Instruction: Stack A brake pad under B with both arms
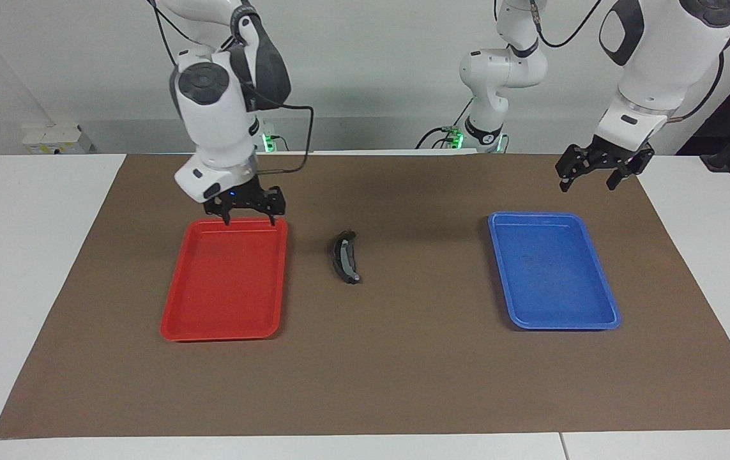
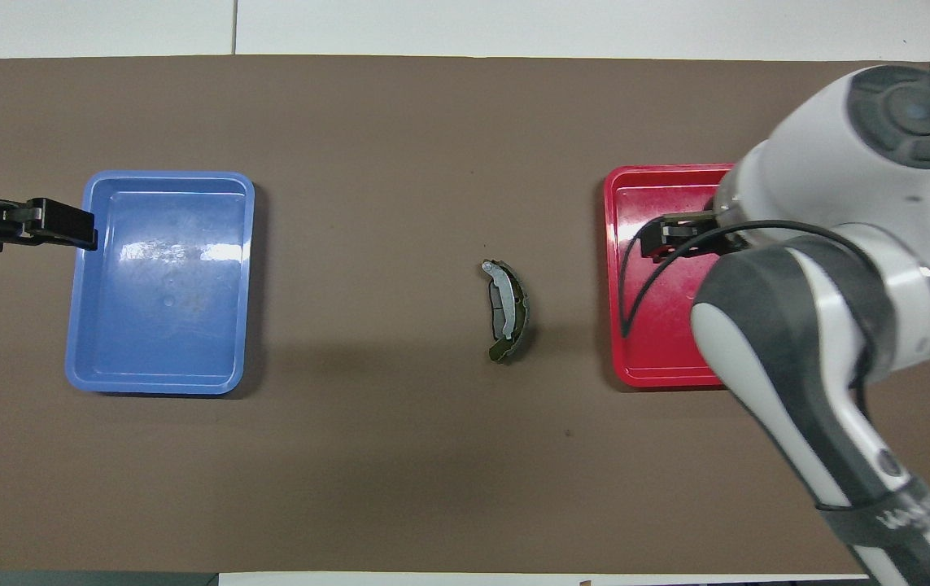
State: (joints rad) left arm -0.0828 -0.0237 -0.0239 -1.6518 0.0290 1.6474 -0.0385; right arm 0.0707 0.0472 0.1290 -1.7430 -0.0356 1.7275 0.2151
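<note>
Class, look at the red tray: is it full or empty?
Empty. The red tray shows only its bare floor in both views. The right pincer is over it, with nothing between its spread fingers.

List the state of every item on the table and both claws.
brake pads: piled together on the mat between the trays, ungripped.
red tray: empty.
blue tray: empty.
right claw: open, empty, over the red tray.
left claw: open, empty, over the mat by the blue tray.

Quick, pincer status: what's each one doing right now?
Left pincer: open, empty, over the mat near the blue tray.
Right pincer: open, empty, over the red tray.
</note>
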